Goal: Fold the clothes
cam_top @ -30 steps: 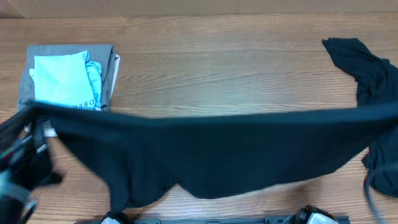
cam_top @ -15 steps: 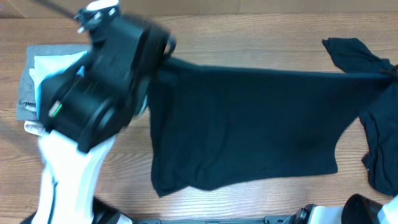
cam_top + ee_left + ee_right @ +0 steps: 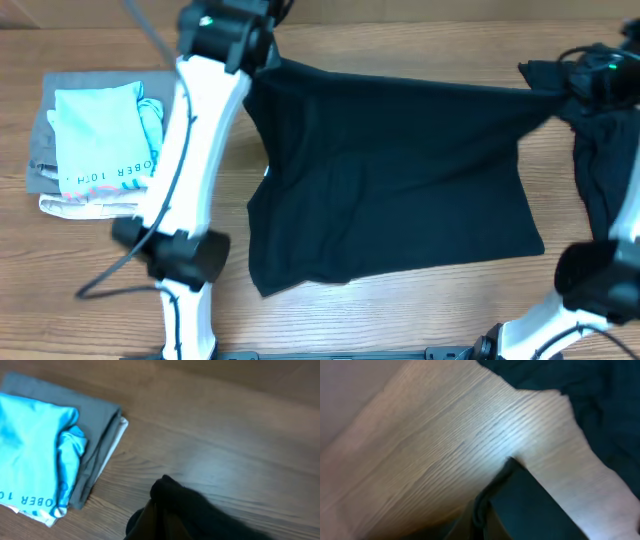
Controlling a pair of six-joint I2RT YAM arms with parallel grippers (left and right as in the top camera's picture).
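Note:
A large black T-shirt (image 3: 390, 180) hangs with its near part on the middle of the table, stretched between both arms along its far edge. My left gripper (image 3: 262, 62) is shut on its far left corner, seen as a black fold (image 3: 175, 505) in the left wrist view. My right gripper (image 3: 572, 88) is shut on its far right corner, seen as a pinched black edge (image 3: 520, 495) in the right wrist view. A second black garment (image 3: 605, 190) lies crumpled at the right edge, partly under the right arm.
A folded stack sits at the left: a light-blue shirt with dark lettering (image 3: 100, 140) on grey and beige garments (image 3: 40, 160); it also shows in the left wrist view (image 3: 35, 455). Both arm bases stand at the near edge.
Both grippers have carried the shirt's held edge from the near side to the far side. The shirt went from hanging stretched to resting its near part on the table, its far edge still held up.

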